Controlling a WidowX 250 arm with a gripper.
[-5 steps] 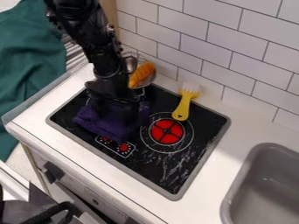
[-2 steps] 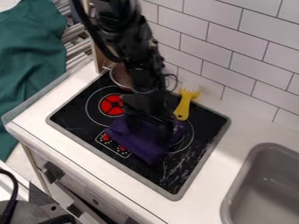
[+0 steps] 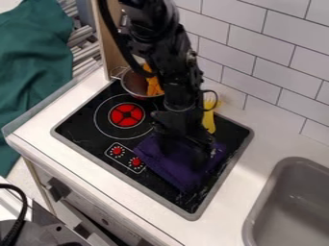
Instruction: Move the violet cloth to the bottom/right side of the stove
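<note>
The black gripper (image 3: 186, 150) hangs low over the right half of the black stove (image 3: 83, 126), right above the violet cloth. Spread below and around it, the violet cloth (image 3: 168, 166) covers the right burner and comes near the stove's lower right edge. Its left corner lies beside the red knobs. The gripper's dark tips blend into the cloth, so their spacing is hidden.
A metal pot (image 3: 133, 84) with an orange item (image 3: 154, 87) stands at the stove's back left corner. Behind the arm lies a yellow brush (image 3: 209, 120). The left burner (image 3: 126, 115) is uncovered. A grey sink (image 3: 289, 211) is at the right.
The gripper and the violet cloth have moved together from the stove's left half to its right half, uncovering the left burner and covering the right one.
</note>
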